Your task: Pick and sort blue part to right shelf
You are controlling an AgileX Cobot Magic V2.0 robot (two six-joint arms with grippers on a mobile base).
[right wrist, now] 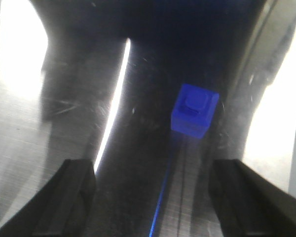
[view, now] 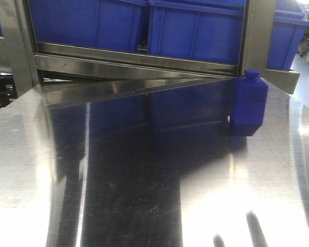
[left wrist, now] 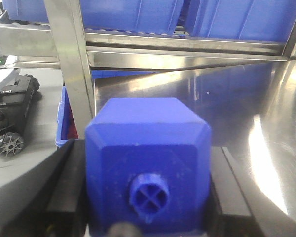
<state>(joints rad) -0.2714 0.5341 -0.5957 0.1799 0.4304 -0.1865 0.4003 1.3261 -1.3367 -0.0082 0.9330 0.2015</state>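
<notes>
Blue part point(view: 249, 105): capped, upright on the steel table point(view: 144, 195) at its right rear, just below the right shelf point(view: 144, 64); not yet picked or sorted. Right gripper point(right wrist: 158, 197): fingers apart, empty, hovering above it. Left gripper point(left wrist: 148, 197): apparently clamped on a second blue part point(left wrist: 148, 143). Blue bins point(view: 195, 31) occupy the shelf. A steel post point(view: 255, 36) rises close behind the part and may hinder the lift.

— What's under the right gripper point(right wrist: 153, 197)?
— A scuffed steel table point(right wrist: 54, 123) with bright glare. The blue part point(right wrist: 195, 109) stands on it, ahead and a little right of centre.
— And the fingers point(right wrist: 76, 195)?
— Spread wide, one at each lower corner, touching nothing. The part's top looks capped, though it's blurred.
</notes>
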